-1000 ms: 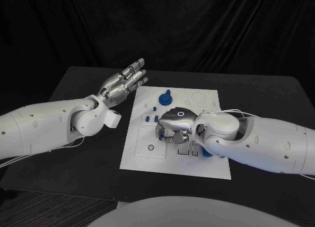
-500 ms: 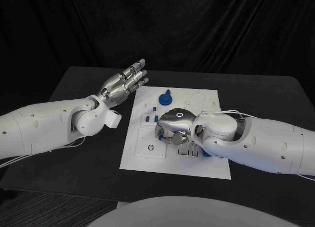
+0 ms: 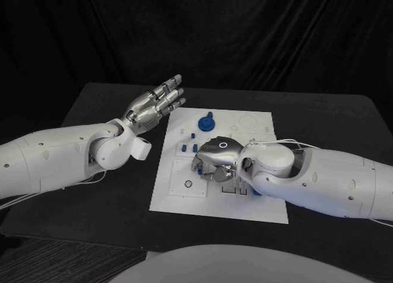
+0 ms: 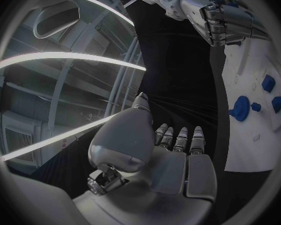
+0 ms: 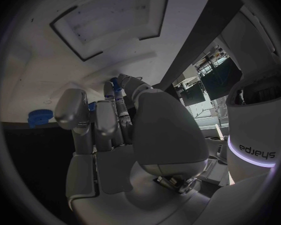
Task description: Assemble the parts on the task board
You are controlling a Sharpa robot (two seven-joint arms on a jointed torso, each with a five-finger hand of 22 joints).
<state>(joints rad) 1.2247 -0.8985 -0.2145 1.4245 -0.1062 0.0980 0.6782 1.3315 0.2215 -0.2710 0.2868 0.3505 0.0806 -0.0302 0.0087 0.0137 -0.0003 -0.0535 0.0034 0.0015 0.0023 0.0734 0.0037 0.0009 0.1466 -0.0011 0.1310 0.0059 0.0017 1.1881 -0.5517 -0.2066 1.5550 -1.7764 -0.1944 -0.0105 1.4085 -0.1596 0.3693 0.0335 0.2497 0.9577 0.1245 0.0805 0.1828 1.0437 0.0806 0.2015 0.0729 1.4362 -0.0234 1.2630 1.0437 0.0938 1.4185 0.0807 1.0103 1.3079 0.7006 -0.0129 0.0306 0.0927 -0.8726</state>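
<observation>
The white task board (image 3: 252,206) lies in the middle of the table. A round blue part (image 3: 206,123) stands near its far edge, and small blue pieces (image 3: 189,148) lie left of centre. My right hand (image 3: 215,159) is low over the middle of the board with its fingers curled. In the right wrist view a small blue part (image 5: 116,83) shows between the fingertips of the right hand (image 5: 109,130), and the round blue part (image 5: 37,117) lies beyond. My left hand (image 3: 154,103) hangs raised beside the board's far left corner, fingers straight and apart, holding nothing.
The left wrist view looks past the left hand (image 4: 175,150) at the task board (image 4: 250,135), several blue parts (image 4: 240,108) on it and the right hand (image 4: 222,20). Bare black table (image 3: 103,194) surrounds the board. Another blue piece (image 3: 257,191) peeks out beside my right forearm.
My right hand has crept slightly left and nearer over the board, fingers still curled. The left hand has stayed raised in the same place.
</observation>
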